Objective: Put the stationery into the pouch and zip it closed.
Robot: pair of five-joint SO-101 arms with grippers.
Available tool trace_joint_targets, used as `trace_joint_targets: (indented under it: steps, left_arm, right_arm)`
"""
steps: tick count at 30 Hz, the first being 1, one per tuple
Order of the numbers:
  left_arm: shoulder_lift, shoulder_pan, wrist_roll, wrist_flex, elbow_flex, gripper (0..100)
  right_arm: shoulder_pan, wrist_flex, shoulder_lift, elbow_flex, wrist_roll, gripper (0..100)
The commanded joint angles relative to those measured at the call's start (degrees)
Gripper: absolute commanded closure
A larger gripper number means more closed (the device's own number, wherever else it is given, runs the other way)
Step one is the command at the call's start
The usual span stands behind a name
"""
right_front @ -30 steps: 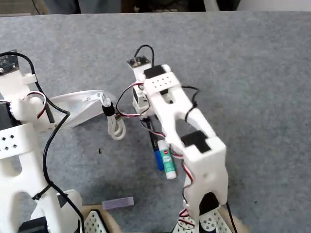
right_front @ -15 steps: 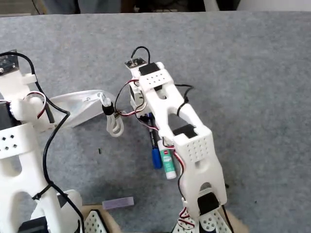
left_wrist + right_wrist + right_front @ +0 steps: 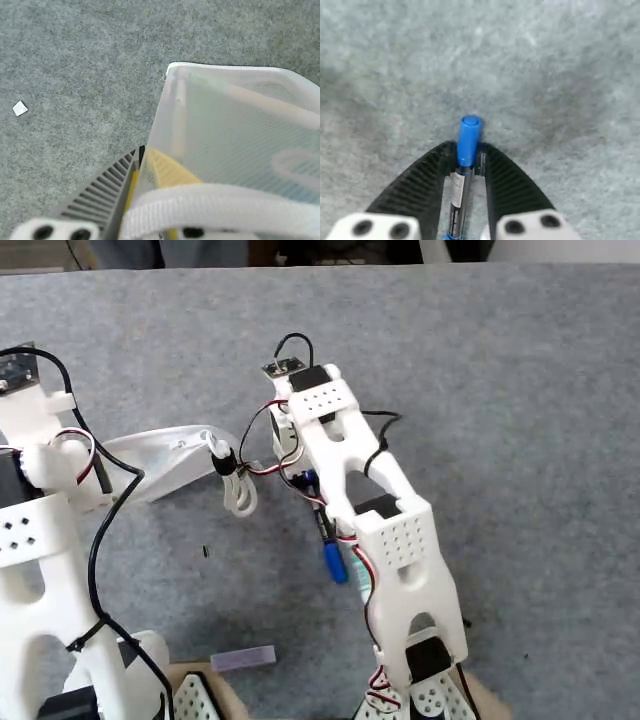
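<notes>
The right fingers [image 3: 420, 185] pinch the blue-capped pen [image 3: 468, 137], the left fingers [image 3: 105, 187] the pouch [image 3: 235, 130]

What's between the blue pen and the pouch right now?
In the high view, a white loop strap lies between the pouch and the blue pen; otherwise bare grey table.

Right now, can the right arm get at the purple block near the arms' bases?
Probably not yet: the right gripper is shut on the blue pen, so it can't grasp anything else. The purple block itself lies uncovered on the table.
</notes>
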Motion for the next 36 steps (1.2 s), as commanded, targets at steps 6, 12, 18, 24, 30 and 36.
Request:
trace_joint_targets:
  steps: [6, 12, 18, 24, 30, 36]
  left_arm:
    - [0.18, -0.66, 0.18, 0.26, 0.04, 97]
    - [-0.18, -0.57, -0.09, 0.35, 0.04, 97]
    - [-0.53, -0.48, 0.09, 0.53, -1.01, 97]
    - [-0.62, 3.82, 0.18, 0.53, 1.01, 97]
    - [-0.62, 4.79, -0.18, 0.53, 1.01, 97]
    - [-0.62, 4.79, -0.18, 0.53, 1.10, 97]
  right_arm:
    - [-0.88, 6.77, -5.32, -7.16, 0.00, 98.6]
    - [-0.79, 12.75, -16.22, -19.30, 0.00, 98.6]
    - [-0.88, 12.57, -31.87, -28.09, 0.00, 98.6]
    - [-1.67, 10.02, -39.34, -32.92, 0.00, 98.6]
    - [-7.65, 9.32, -41.63, -33.54, -0.35, 98.6]
    - [-14.68, -0.70, -45.23, -36.35, -0.18, 98.6]
